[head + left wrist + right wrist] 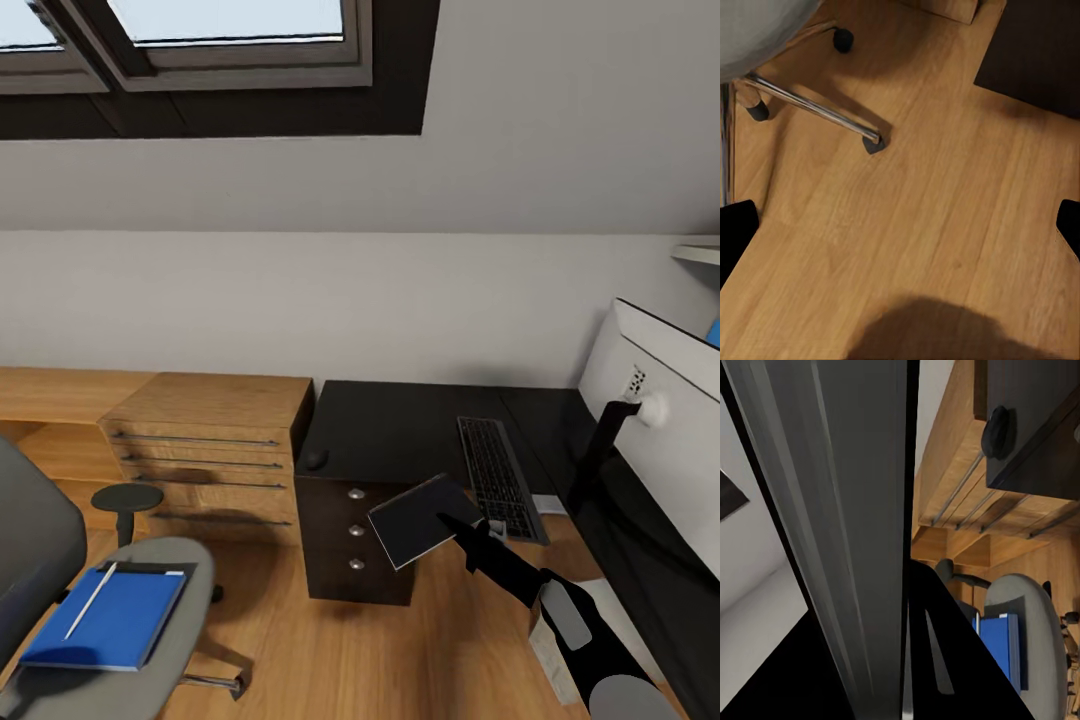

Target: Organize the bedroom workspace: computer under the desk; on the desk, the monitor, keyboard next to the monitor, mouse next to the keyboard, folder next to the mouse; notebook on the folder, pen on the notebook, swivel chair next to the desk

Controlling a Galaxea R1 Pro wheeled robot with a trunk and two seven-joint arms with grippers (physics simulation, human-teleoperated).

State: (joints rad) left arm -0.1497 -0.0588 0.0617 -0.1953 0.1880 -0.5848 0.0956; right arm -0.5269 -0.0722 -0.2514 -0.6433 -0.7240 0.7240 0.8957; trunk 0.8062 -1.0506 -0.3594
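One notebook [424, 519], a dark thin rectangle, hangs tilted at the lower centre of the head view, pinched at its right corner by the right gripper [452, 522], whose fingers are closed on it just in front of the counter's [400, 430] front edge; in the right wrist view the notebook [840, 510] is a broad grey slab seen edge-on. One blue folder [112, 618] lies on the seat of the one swivel chair [170, 600] at lower left, with one pale pen [92, 600] lying slantwise on it; the chair's backrest is cut off by the left edge. On the black counter are one keyboard [498, 476], right of centre, and one small black mouse [316, 459] near the left front corner, well apart from it. One monitor [660, 440] stands at the right, its white back toward the camera and its near end cut off. A black drawer unit [352, 540] shows three round knobs; beside it, a wooden cabinet [205, 455] has four drawer pulls. The left gripper [900, 229] is spread wide and empty, only two black fingertips [735, 229] showing at the frame edges over the wooden floor [922, 217] and one chrome chair leg [814, 109].
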